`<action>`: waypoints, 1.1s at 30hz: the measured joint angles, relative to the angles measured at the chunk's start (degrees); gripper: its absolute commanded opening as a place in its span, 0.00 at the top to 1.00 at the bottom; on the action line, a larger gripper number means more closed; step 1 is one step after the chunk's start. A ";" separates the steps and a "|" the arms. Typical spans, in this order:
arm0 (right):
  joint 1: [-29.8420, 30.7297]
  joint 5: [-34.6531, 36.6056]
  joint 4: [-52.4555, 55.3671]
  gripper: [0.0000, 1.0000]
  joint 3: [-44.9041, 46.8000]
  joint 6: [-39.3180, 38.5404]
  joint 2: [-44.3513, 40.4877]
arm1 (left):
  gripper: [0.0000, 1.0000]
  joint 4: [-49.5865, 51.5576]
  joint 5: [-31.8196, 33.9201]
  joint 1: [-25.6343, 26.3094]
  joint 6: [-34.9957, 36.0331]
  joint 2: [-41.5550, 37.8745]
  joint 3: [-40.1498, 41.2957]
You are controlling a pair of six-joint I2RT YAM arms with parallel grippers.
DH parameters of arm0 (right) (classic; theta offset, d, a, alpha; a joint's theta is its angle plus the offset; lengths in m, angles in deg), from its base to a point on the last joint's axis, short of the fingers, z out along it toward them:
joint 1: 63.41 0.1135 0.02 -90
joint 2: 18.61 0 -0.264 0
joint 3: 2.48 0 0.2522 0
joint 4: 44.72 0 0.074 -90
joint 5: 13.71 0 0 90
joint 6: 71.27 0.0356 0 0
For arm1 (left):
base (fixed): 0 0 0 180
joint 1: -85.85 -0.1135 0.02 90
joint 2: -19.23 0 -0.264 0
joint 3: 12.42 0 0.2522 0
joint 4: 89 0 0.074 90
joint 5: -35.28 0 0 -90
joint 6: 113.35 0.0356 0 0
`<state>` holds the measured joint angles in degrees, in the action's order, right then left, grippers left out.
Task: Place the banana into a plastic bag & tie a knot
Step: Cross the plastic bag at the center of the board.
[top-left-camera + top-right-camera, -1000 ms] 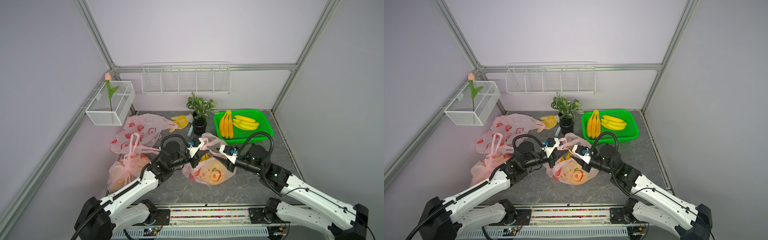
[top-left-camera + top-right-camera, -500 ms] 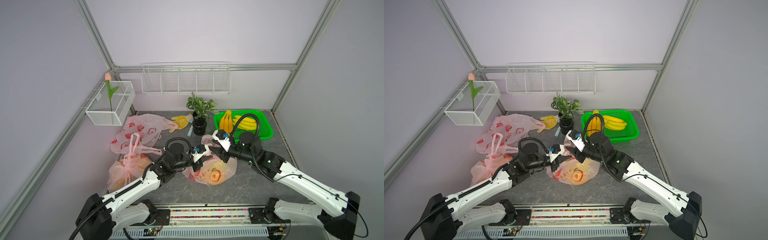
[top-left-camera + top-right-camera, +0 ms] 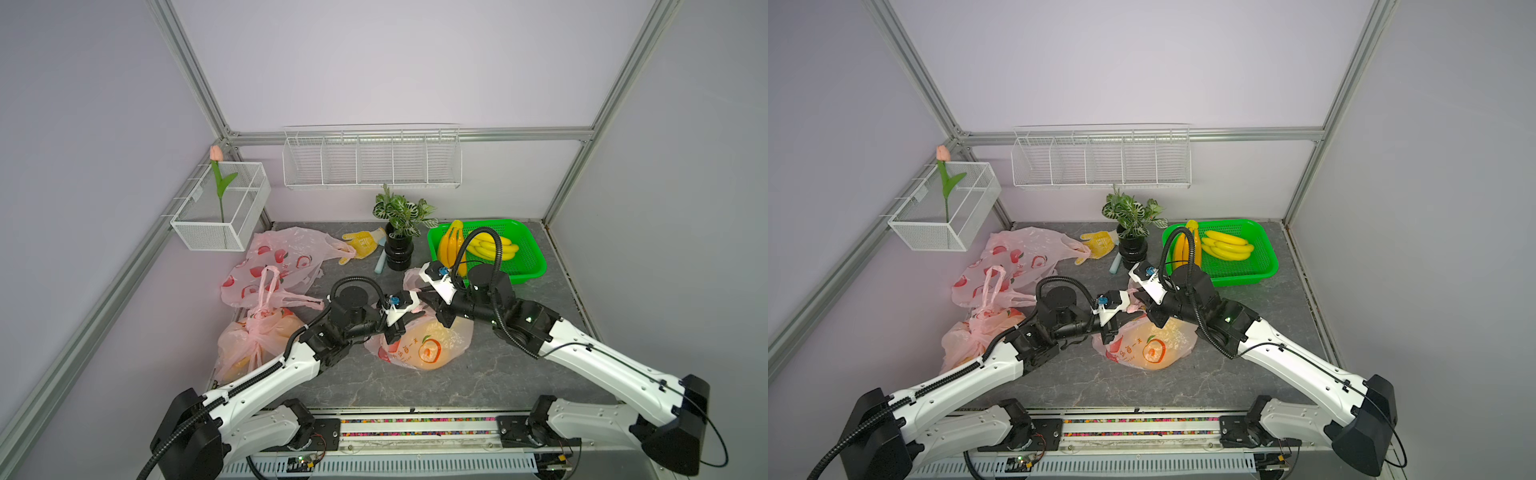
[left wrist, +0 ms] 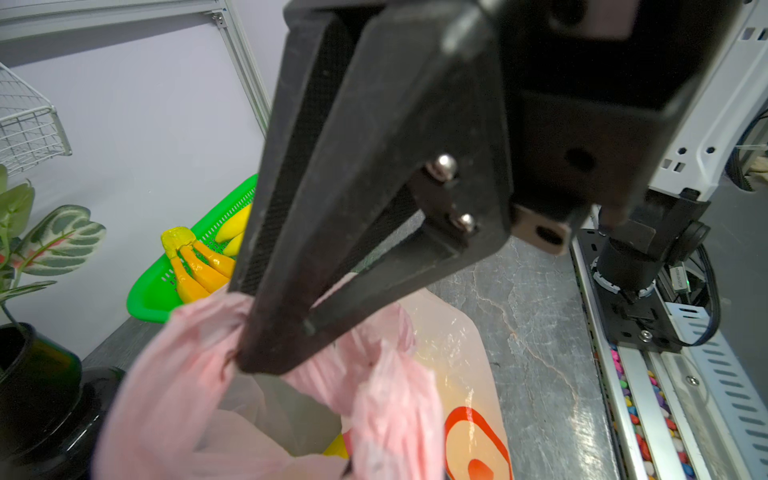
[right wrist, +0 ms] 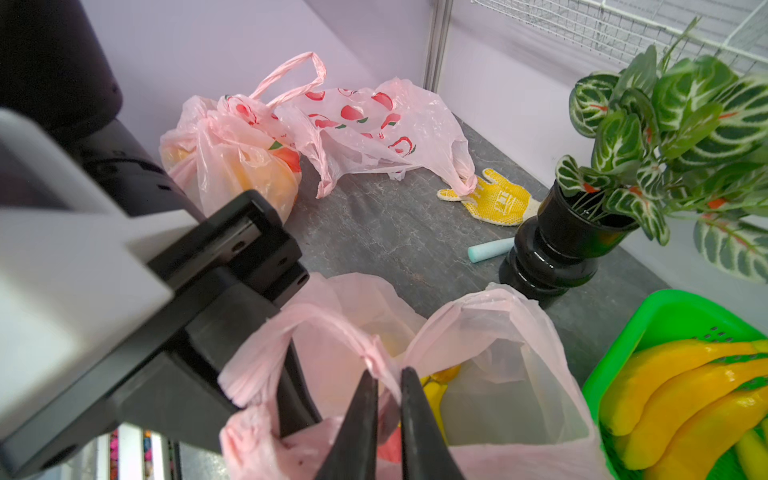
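The pink plastic bag (image 3: 419, 345) lies mid-table with its mouth open and a yellow banana (image 5: 436, 390) showing inside. My right gripper (image 5: 388, 386) is over the bag's far side, shut on one twisted pink handle (image 5: 374, 357). The left gripper (image 3: 411, 318) comes in from the left over the bag's mouth. Its fingers (image 5: 291, 395) pass through the other handle's loop (image 5: 257, 361), and pink plastic surrounds the jaw tips in the left wrist view. The two grippers almost touch above the bag.
A green basket (image 3: 528, 266) with more bananas stands at the back right, right behind the right wrist. A black-potted plant (image 3: 399, 249), a yellow glove (image 3: 365, 245) and a teal stick (image 3: 380, 264) lie behind the bag. A tied bag (image 3: 257, 336) and a flat bag (image 3: 282, 257) are on the left.
The right arm swung from the bag's right side to behind it and its jaws closed on a handle. The left gripper shifted slightly right over the bag's mouth.
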<state>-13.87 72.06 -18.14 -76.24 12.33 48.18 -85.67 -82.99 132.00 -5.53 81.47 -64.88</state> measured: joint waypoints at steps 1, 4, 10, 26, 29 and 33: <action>0.00 0.07 -0.24 0.93 0.00 0.26 0.00 | 0.85 -0.04 0.39 0.00 -0.02 -0.13 0.00; 0.09 0.42 -1.57 0.93 0.39 1.09 -0.13 | 0.76 -0.35 1.81 0.00 -0.63 -0.63 0.02; 0.74 3.19 -5.01 0.94 3.37 3.39 -1.25 | 0.64 -1.77 5.14 0.00 -2.40 -1.99 0.02; 2.95 11.52 -8.39 0.94 4.55 5.60 -1.64 | 0.68 -5.27 12.00 0.00 -5.35 -2.91 0.76; 3.10 13.38 -8.37 0.93 4.55 5.75 -1.64 | 0.68 -5.97 13.18 0.00 -5.66 -3.28 1.11; 3.13 15.67 -8.20 0.93 4.55 5.97 -1.64 | 0.65 -6.25 14.99 0.00 -6.47 -3.63 1.62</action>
<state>-10.74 87.74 -26.34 -71.70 18.30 46.54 -91.92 -68.00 132.00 -12.00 77.84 -63.26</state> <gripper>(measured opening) 0.068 0.334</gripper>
